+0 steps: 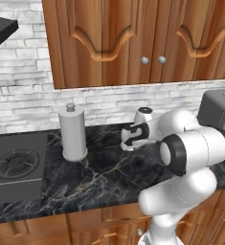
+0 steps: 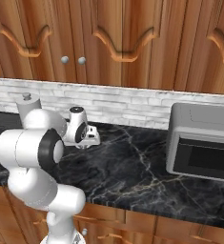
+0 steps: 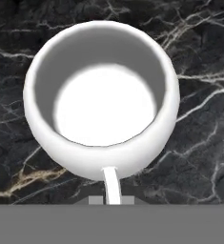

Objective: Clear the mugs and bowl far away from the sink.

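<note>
A white mug (image 3: 101,102) is seen from straight above in the hand view, empty, over the black marble counter (image 3: 199,119). Its thin handle (image 3: 111,183) runs down between the fingertips of my gripper (image 3: 111,200), which is shut on it. From the base views, the gripper (image 1: 129,139) (image 2: 87,138) points down at the counter's back middle with the mug (image 1: 127,146) (image 2: 93,139) under it. Whether the mug rests on the counter or hangs just above it, I cannot tell. The bowl and the sink are out of view.
A grey paper-towel holder (image 1: 73,131) stands left of the gripper, near the stove (image 1: 16,165). A grey toaster oven (image 2: 201,140) sits on the counter's right. Wooden wall cabinets (image 1: 133,38) hang above. The counter's front edge (image 2: 132,207) runs close to my base.
</note>
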